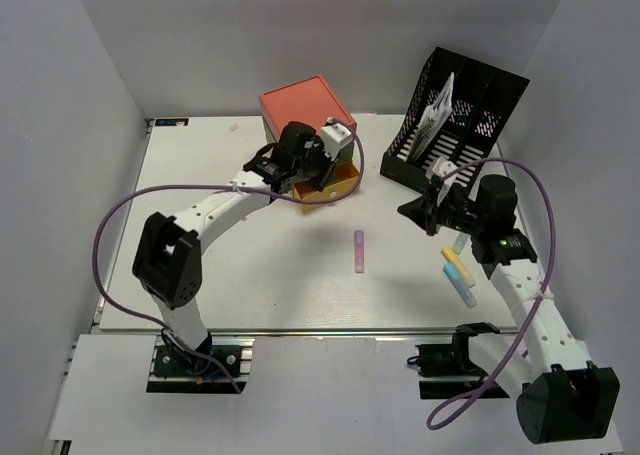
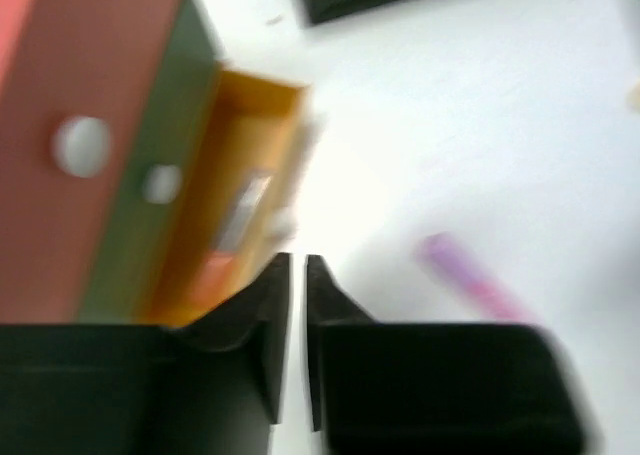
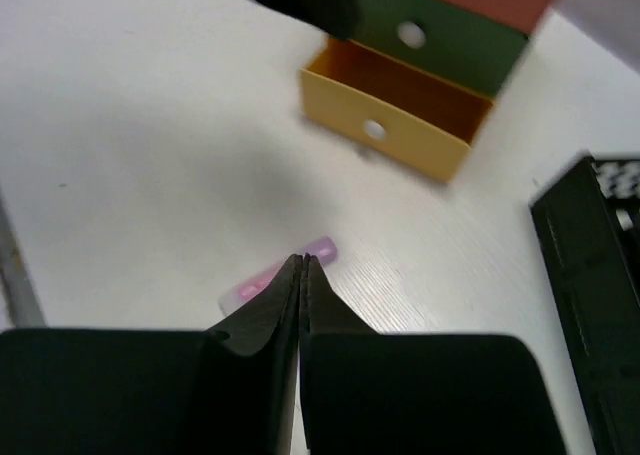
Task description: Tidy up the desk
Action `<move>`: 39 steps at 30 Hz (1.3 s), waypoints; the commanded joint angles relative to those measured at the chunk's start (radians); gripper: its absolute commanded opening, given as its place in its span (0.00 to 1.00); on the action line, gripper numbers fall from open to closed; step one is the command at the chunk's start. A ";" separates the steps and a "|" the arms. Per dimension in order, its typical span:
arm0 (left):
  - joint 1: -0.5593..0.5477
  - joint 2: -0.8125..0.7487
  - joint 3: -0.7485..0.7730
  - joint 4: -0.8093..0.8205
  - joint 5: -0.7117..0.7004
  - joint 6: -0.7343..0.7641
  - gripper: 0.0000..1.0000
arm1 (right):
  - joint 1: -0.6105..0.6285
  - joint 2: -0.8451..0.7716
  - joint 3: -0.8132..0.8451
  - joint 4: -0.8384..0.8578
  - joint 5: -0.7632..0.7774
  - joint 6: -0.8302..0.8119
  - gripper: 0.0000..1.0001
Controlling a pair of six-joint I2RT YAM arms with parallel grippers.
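On the large white flat bench [image 1: 250,275] we counted one purple marker [image 1: 359,251] mid-bench and three highlighters [image 1: 458,271] near its right edge. Left gripper [image 2: 297,265] jaws were nearly closed, empty; right gripper [image 3: 301,265] jaws closed, empty.

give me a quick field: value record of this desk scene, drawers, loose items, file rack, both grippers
desk: white tabletop
drawer unit: far centre, red top, green middle drawer shut, yellow bottom drawer pulled open
purple marker: lying loose mid-desk
yellow and blue markers: loose near the right arm
file rack: black, far right, papers inside
left gripper: beside the open yellow drawer, fingers nearly together, holding nothing
right gripper: closed, empty, raised near the front of the file rack
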 commanded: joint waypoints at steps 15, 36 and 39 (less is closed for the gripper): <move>-0.361 0.087 -0.054 -0.232 -0.413 -0.958 0.65 | -0.106 0.070 0.038 0.064 0.448 0.267 0.16; -0.375 0.363 0.107 -0.300 -0.507 -0.976 0.62 | -0.181 0.043 0.032 0.065 0.377 0.277 0.18; -0.375 0.372 0.111 -0.321 -0.520 -0.978 0.58 | -0.184 0.044 0.031 0.065 0.374 0.277 0.18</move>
